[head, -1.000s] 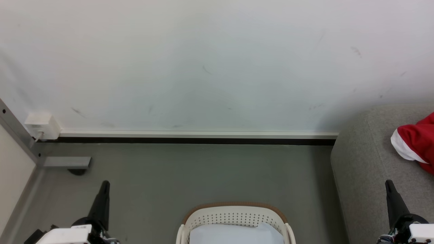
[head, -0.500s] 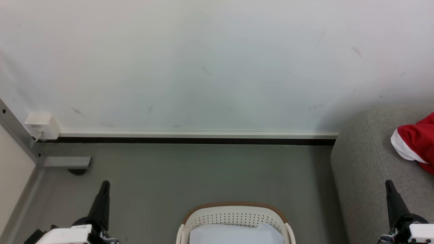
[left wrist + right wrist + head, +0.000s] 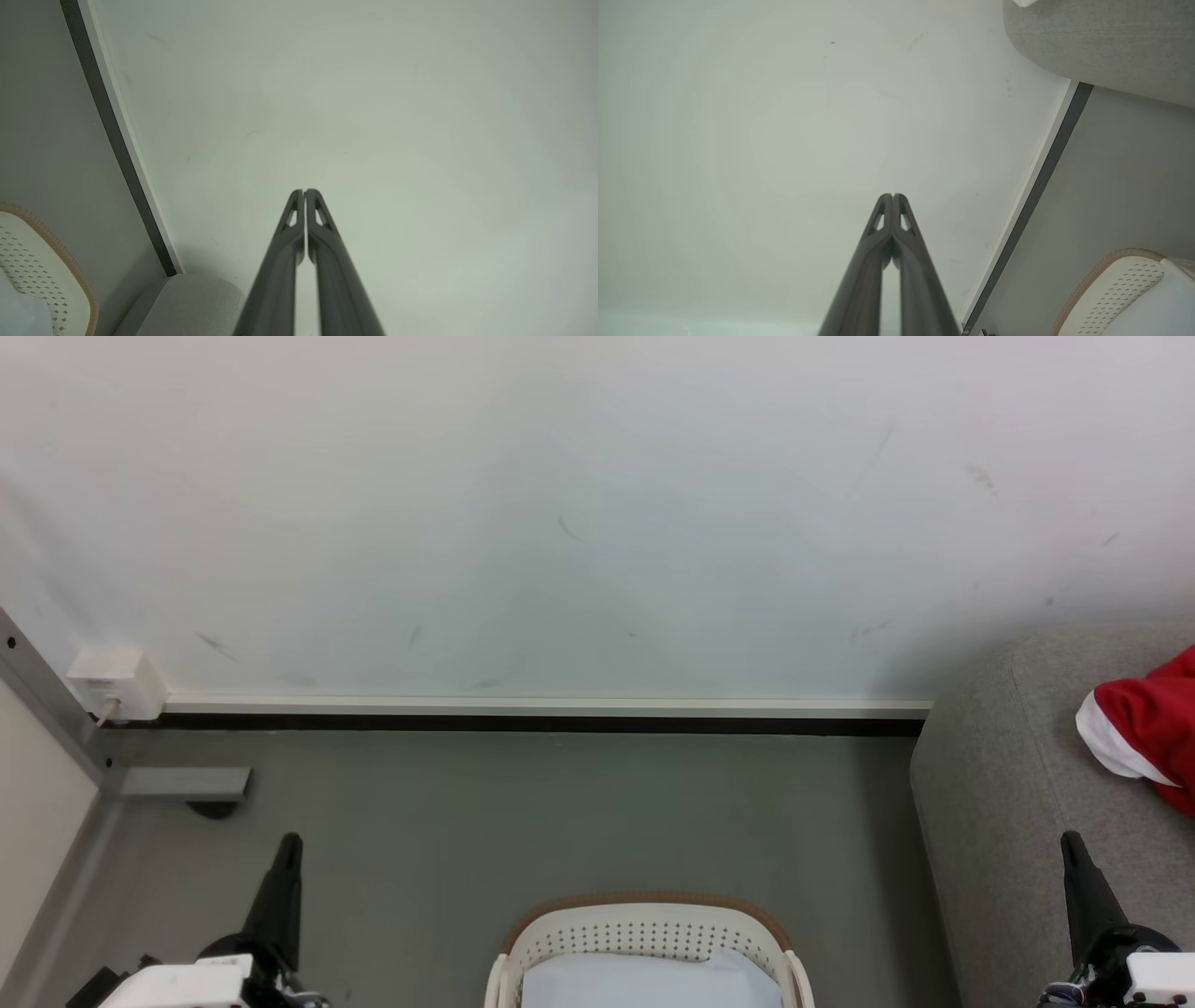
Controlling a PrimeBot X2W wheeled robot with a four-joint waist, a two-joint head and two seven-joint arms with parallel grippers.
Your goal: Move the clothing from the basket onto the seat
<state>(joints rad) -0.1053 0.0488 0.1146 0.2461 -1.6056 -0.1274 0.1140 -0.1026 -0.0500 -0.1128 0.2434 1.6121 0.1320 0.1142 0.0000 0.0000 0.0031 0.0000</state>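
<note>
the red clothing (image 3: 1144, 737) lies on the grey sofa (image 3: 999, 784), well apart from the laundry basket (image 3: 644, 919) holding a white cloth (image 3: 644, 982). left hand (image 3: 290, 842) and right hand (image 3: 1070, 840) are closed, empty. transfer looks done; next, just hold clear.

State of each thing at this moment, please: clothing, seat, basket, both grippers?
clothing: lying on the seat, cut off by the picture's right edge.
seat: bears the clothing.
basket: upright on the floor, white cloth inside.
left gripper: jaws shut, empty.
right gripper: jaws shut, empty.
</note>
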